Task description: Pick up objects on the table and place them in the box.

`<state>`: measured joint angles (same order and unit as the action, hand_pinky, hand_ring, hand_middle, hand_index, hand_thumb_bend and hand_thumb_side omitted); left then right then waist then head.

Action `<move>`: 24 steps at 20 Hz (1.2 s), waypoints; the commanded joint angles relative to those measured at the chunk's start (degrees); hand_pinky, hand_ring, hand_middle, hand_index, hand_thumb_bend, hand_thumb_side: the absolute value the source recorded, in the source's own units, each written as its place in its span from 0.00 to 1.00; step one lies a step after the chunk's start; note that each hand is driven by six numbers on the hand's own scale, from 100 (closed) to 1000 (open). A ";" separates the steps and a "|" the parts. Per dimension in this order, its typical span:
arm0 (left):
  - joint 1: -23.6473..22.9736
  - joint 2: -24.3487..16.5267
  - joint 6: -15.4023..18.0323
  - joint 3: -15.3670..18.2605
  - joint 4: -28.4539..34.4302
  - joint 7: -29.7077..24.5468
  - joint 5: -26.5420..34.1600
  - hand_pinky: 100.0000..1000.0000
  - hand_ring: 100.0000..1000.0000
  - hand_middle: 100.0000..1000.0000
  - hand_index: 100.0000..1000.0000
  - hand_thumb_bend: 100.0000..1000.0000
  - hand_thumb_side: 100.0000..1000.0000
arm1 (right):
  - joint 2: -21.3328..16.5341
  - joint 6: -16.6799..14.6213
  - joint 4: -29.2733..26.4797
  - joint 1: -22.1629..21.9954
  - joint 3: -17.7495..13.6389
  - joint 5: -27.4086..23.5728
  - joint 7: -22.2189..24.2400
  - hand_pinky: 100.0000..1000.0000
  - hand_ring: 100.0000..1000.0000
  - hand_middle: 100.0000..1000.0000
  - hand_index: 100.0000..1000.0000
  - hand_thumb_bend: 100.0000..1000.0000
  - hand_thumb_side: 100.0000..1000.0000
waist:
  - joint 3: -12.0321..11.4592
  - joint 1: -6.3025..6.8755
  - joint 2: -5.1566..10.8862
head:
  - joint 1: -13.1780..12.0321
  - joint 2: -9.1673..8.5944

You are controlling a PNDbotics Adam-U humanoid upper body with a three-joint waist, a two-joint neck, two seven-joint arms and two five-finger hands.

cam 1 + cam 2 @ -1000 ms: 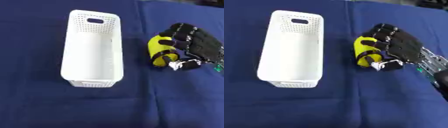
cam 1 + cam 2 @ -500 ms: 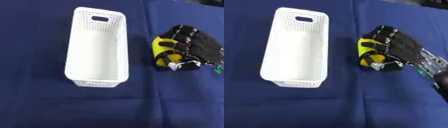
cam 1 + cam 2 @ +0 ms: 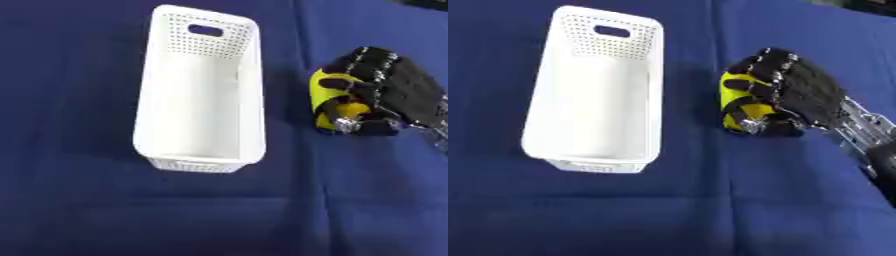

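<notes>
Blue cloth (image 3: 667,210); fingers (image 3: 750,85) half-hiding yellow object (image 3: 735,97)

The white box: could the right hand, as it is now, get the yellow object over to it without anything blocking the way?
Probably yes. The right hand is curled round the yellow object, and only bare blue cloth lies between it and the white box, whose open top looks empty.

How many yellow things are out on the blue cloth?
1: a yellow object right of the white box, with the right robot hand curled round it. The hand may hide more.
</notes>
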<state>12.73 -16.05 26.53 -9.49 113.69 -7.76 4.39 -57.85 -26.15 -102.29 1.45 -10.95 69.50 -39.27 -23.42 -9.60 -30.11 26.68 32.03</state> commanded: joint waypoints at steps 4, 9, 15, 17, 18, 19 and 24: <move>0.24 -0.01 0.05 -0.06 0.91 -0.38 -0.80 0.77 0.47 0.65 0.78 0.00 0.79 | 0.19 1.17 -0.31 -0.02 -0.89 0.43 -0.78 0.12 0.39 0.48 0.64 0.14 0.32 | -0.33 -0.13 0.17 | 0.14 -1.67; 0.26 0.05 0.07 -0.06 0.91 -0.57 -0.98 0.77 0.47 0.65 0.78 0.00 0.79 | 0.89 2.42 -1.05 -0.23 -1.26 -0.25 -3.20 0.00 0.17 0.20 0.40 0.21 0.19 | -0.75 -0.49 -0.47 | 0.41 -2.37; 0.29 0.08 0.17 -0.08 0.91 -0.81 -1.22 0.77 0.47 0.65 0.78 0.00 0.79 | 1.14 6.11 -2.17 -0.54 -2.05 -0.37 -7.03 0.00 0.00 0.00 0.11 0.00 0.64 | -1.17 -0.77 -1.19 | 0.57 -2.97; 0.31 0.10 0.21 -0.10 0.91 -0.89 -1.36 0.77 0.47 0.65 0.78 0.00 0.79 | 1.29 8.09 -2.62 -0.82 -2.10 0.06 -8.22 0.00 0.00 0.00 0.08 0.00 0.62 | -1.35 -0.83 -1.46 | 0.67 -3.21; 0.31 0.14 0.21 -0.13 0.91 -0.94 -1.39 0.77 0.47 0.65 0.78 0.00 0.79 | 1.44 8.49 -2.82 -0.94 -2.02 -0.12 -8.38 0.00 0.00 0.00 0.08 0.00 0.62 | -1.41 -0.83 -1.59 | 0.73 -3.34; 0.29 0.18 0.21 -0.13 0.91 -0.98 -1.41 0.77 0.47 0.65 0.78 0.00 0.79 | 1.61 8.59 -3.05 -1.02 -2.00 -0.58 -8.30 0.00 0.00 0.00 0.05 0.00 0.59 | -1.43 -0.80 -1.72 | 0.76 -3.46; 0.02 0.26 0.11 -0.08 0.91 -1.13 -1.55 0.77 0.47 0.65 0.78 0.00 0.79 | 1.66 7.09 -4.89 -1.39 -2.82 -5.19 -5.38 0.00 0.00 0.00 0.05 0.00 0.57 | -0.74 -0.48 -1.93 | 0.68 -3.61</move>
<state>12.74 -15.58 26.63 -9.50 113.69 -8.69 2.98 -55.40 -18.45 -106.27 0.55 -13.17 65.37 -45.27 -24.16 -10.62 -33.02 26.74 29.12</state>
